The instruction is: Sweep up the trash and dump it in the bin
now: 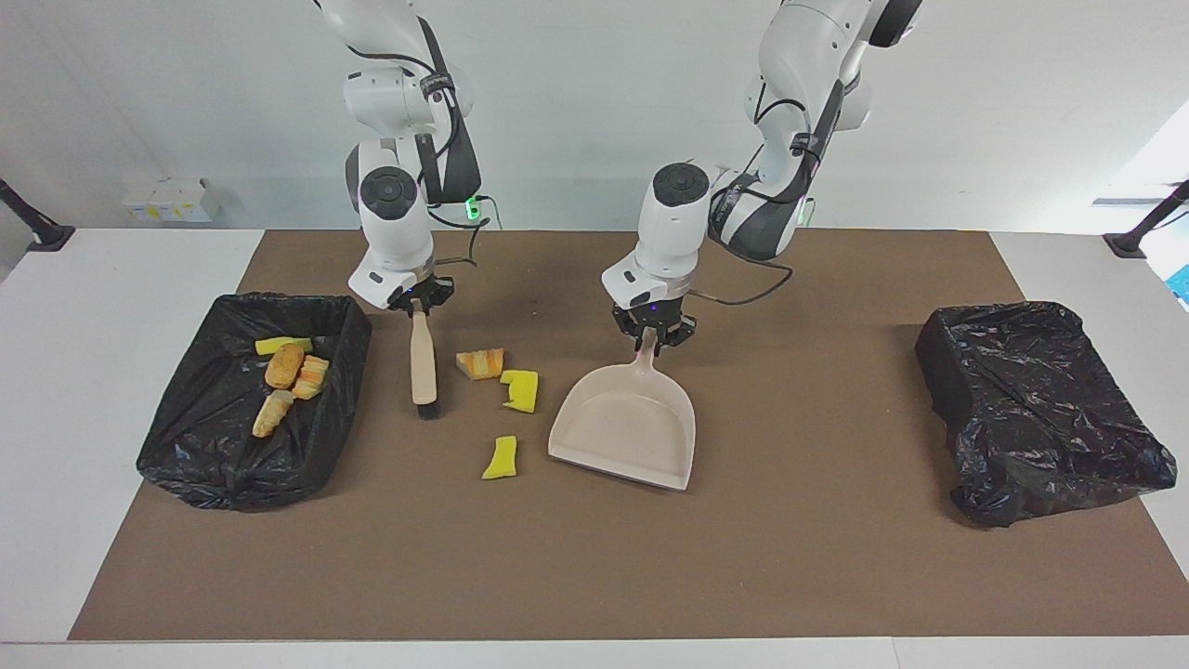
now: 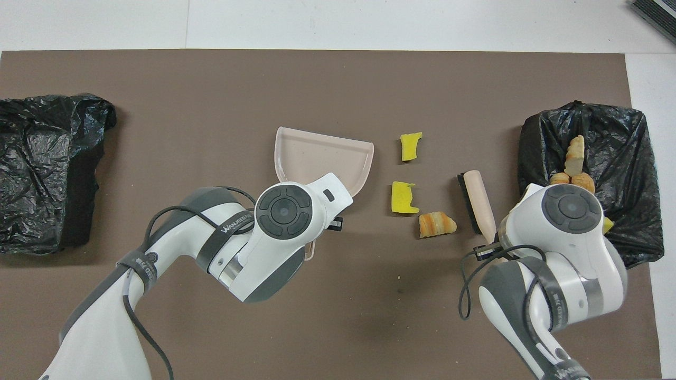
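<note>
Three pieces of trash lie on the brown mat: a tan bread lump (image 1: 481,362) (image 2: 437,224) and two yellow sponge bits (image 1: 521,389) (image 1: 502,457) (image 2: 403,197) (image 2: 410,146). My left gripper (image 1: 652,336) is shut on the handle of the beige dustpan (image 1: 627,427) (image 2: 322,158), whose mouth is slanted toward the sponge bits. My right gripper (image 1: 416,307) is shut on the handle of the beige brush (image 1: 424,367) (image 2: 478,203), which stands between the trash and the bin (image 1: 186,437) (image 2: 628,153). In the overhead view the wrists hide both grippers.
The black-bagged bin at the right arm's end holds several bread and sponge chunks (image 1: 288,367). A second black-bagged bin (image 1: 1040,409) (image 2: 47,169) sits at the left arm's end. White table borders the mat.
</note>
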Action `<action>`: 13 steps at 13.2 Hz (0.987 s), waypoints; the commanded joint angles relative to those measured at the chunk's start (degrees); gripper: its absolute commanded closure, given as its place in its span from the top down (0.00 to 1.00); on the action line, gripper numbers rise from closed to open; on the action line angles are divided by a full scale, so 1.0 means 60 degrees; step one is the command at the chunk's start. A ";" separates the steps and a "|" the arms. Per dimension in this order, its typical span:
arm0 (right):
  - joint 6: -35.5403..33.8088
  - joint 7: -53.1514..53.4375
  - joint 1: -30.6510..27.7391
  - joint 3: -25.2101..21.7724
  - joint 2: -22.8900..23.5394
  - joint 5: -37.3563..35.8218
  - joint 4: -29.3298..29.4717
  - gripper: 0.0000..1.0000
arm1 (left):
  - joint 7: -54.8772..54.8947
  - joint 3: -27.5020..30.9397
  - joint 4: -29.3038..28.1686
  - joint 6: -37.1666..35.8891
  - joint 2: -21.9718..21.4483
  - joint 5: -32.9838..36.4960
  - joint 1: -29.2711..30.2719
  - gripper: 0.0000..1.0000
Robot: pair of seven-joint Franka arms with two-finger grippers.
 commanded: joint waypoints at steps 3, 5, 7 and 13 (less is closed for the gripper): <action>0.0102 0.0590 0.0412 0.0086 -0.0150 0.0708 -0.0041 0.00 | 0.3649 0.0052 0.0324 -0.1253 -0.0412 0.0145 0.0340 0.00; 0.0132 0.1202 0.0720 0.0086 0.0024 0.0752 0.0017 0.00 | 0.4780 0.0081 0.0324 -0.1721 -0.0617 0.0159 0.0486 0.00; 0.0234 0.1702 0.0954 0.0101 0.0113 0.0912 0.0032 0.00 | 0.5485 0.0081 0.0280 -0.2380 -0.0764 0.0159 0.0502 0.00; 0.0337 0.3942 0.1730 0.0101 0.0742 0.2111 0.0617 0.00 | 0.7301 0.0052 -0.0291 -0.2559 -0.1131 0.0174 0.0472 0.00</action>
